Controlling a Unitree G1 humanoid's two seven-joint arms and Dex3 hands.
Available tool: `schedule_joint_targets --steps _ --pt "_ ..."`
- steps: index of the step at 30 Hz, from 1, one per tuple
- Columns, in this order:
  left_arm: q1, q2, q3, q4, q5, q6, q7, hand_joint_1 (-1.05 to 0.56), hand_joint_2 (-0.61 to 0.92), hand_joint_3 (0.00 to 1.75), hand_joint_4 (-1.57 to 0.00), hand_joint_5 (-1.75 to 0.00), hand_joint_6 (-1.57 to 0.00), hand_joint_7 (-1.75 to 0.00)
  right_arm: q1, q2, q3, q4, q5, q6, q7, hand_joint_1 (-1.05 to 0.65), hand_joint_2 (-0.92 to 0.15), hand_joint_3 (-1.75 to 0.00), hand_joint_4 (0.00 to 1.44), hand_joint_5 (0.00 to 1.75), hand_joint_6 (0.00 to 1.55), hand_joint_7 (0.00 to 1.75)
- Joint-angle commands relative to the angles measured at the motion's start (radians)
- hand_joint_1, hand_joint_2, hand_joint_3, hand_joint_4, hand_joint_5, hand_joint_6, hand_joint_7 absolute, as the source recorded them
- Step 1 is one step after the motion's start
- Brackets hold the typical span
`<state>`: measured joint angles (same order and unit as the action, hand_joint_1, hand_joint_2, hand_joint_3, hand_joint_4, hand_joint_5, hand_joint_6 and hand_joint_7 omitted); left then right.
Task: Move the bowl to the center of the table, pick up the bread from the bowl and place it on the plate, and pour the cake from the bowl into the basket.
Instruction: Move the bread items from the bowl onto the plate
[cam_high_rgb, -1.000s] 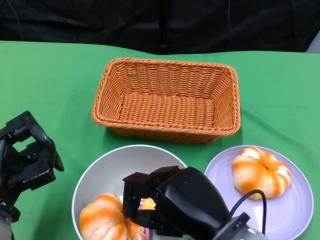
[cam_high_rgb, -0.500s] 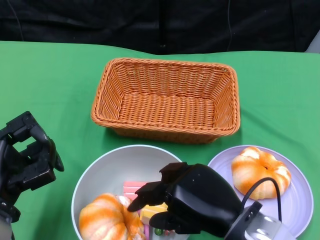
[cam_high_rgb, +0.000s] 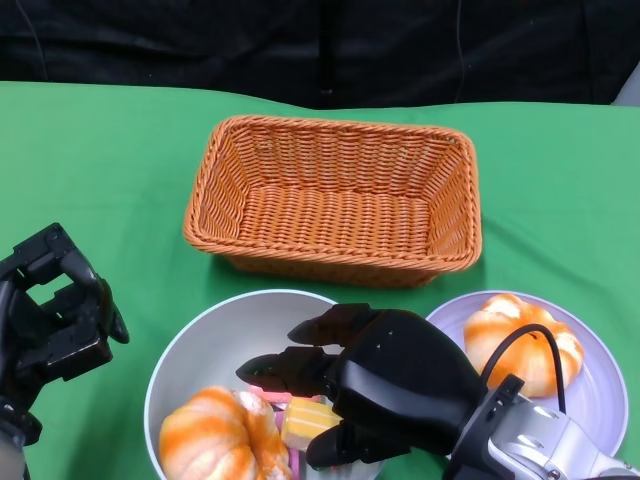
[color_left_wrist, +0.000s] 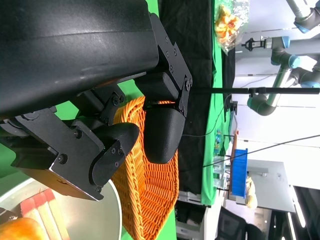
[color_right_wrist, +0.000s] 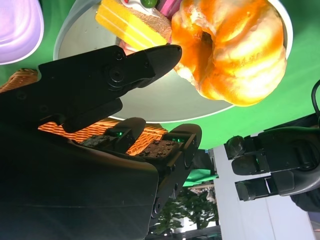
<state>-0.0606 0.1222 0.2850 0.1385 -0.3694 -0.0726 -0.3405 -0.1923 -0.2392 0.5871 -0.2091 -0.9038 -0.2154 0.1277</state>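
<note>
Your right hand (cam_high_rgb: 355, 385) hangs over the bowl (cam_high_rgb: 215, 325) with its fingers (cam_high_rgb: 275, 368) spread and nothing between them, reaching toward the bread (cam_high_rgb: 210, 440) that sits in the bowl's near-left part. One loaf (cam_high_rgb: 520, 345) already lies on the plate (cam_high_rgb: 605, 400) to the right, so I judge you are going for the second. Your left hand (cam_high_rgb: 55, 310) waits over the bench (cam_high_rgb: 100, 160) left of the bowl, apart from it, fingers curled in on nothing. The main risk is the cake (cam_high_rgb: 305, 420): it lies right against the bread, directly under your fingers, so a careless close could pinch or drag cake along with the loaf, or crush it. The bowl is not steadied by anything, so a sideways push on the bread could slide or tip it, and it sits near the bench's front edge. The bread is round and ridged like a pumpkin, soft-looking, so a grip only on its edge may let it roll out. It has no real long axis; in the right wrist view its dimpled centre (color_right_wrist: 205, 37) faces the hand. The cake is the elongated piece: its yellow slab (color_right_wrist: 125, 25) points end-on at the bread. The basket (cam_high_rgb: 335, 200) stands behind the bowl, long side across the bench, opening upward.
</note>
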Motion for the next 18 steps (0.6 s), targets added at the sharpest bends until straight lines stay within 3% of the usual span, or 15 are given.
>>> schedule_joint_targets --steps 1,18 --pt "-0.004 0.008 0.004 -0.010 -0.002 -0.001 0.011 0.01 0.49 1.30 -0.96 -1.75 -0.81 -1.71 -0.022 -0.008 -0.008 0.000 0.000 -0.015 0.004 -0.64 -0.88 0.00 0.44 0.09 0.46 0.00" --pt "0.004 0.004 -0.002 -0.020 0.024 0.003 0.040 -0.03 0.50 1.24 -0.96 -1.75 -0.81 -1.71 -0.147 -0.010 0.040 0.060 -0.071 -0.104 0.040 -0.69 -0.89 -0.01 0.39 0.03 0.42 0.00"
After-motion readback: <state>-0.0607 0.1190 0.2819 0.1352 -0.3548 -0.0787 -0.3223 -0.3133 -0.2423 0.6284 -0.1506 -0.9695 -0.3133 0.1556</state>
